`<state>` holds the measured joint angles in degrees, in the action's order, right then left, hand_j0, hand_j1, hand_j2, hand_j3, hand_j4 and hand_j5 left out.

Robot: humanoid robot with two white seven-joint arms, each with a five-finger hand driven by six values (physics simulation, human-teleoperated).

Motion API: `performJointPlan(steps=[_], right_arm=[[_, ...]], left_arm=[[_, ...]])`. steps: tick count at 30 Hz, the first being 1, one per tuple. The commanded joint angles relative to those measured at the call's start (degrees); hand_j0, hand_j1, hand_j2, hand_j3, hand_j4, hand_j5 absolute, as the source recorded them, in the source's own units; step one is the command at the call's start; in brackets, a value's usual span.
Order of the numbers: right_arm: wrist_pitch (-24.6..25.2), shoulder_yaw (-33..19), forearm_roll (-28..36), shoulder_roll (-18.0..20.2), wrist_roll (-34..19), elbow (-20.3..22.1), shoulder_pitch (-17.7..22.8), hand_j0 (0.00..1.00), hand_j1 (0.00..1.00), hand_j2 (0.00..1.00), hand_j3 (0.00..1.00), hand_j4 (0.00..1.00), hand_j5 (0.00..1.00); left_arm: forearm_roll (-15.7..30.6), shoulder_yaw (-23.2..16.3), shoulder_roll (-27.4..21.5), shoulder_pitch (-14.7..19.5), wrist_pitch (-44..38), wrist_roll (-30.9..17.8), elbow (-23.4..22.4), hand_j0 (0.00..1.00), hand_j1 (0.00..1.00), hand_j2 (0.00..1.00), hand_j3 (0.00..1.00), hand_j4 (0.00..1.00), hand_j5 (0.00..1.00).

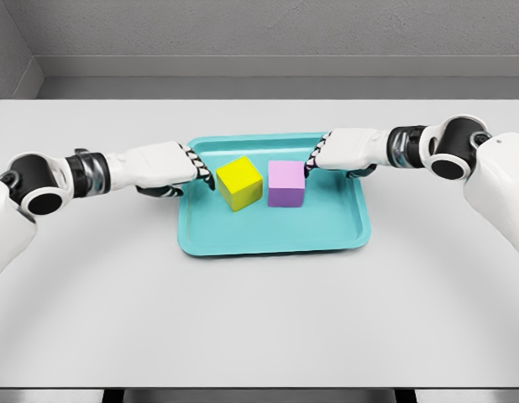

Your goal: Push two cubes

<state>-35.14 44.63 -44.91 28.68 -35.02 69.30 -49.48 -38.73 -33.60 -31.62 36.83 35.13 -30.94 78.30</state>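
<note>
A shallow teal rectangular tray with a raised rim sits in the middle of a pale grey table, seen from above and in front. Two matte, solid-coloured cubes rest on the tray floor, side by side in its rear half. The bright yellow cube is on the left, turned slightly so one corner points toward the viewer. The light purple cube is on the right, sitting squarer to the tray edges. The two cubes are very close together, their near edges almost meeting; a narrow strip of tray floor shows between them.

Both white robot arms reach inward from the sides, roughly level with the table and nearly mirroring each other. The left hand comes in over the tray's left rim, its dark-jointed fingertips pointing right and sitting just at the left face of the yellow cube. The right hand comes in over the tray's rear right portion, its fingertips pointing left and down at the upper right edge of the purple cube. Each hand has its fingers held fairly straight and close together, like a flat paddle, grasping nothing. Contact between fingertips and cubes looks likely but is too fine to confirm.
</note>
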Motion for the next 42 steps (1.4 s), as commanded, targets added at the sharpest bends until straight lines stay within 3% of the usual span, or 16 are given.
performJointPlan(steps=[1,13,35,37,42], right_arm=[[0.14,-0.06,0.17,-0.47,0.02,0.05,0.00,0.77,0.77,0.77,0.77,0.77,0.77],[0.14,0.02,0.17,-1.26,0.02,0.05,-0.79,0.76,0.76,0.76,0.76,0.76,0.76],[0.14,1.34,0.17,-2.40,0.02,0.22,-2.11,0.77,0.77,0.77,0.77,0.77,0.77],[0.14,1.25,0.61,-0.12,0.02,0.66,-2.81,0.77,0.77,0.77,0.77,0.77,0.77],[0.14,1.08,1.23,7.88,0.02,10.06,-2.11,0.77,0.77,0.77,0.77,0.77,0.77]], left_arm=[[0.14,0.12,0.77,0.09,-0.13,0.00,-0.08,0.68,0.68,0.68,0.68,0.68,0.68],[0.05,0.47,2.79,1.06,-0.13,-1.14,-1.39,0.68,0.68,0.68,0.68,0.68,0.68],[1.02,3.37,-0.64,1.23,-0.13,-1.05,-2.01,0.68,0.68,0.68,0.68,0.68,0.68],[1.02,3.54,-0.64,1.32,-0.13,-1.05,-2.01,0.68,0.68,0.68,0.68,0.68,0.68],[2.34,5.04,-0.64,1.14,-0.13,-1.05,-2.19,0.68,0.68,0.68,0.68,0.68,0.68]])
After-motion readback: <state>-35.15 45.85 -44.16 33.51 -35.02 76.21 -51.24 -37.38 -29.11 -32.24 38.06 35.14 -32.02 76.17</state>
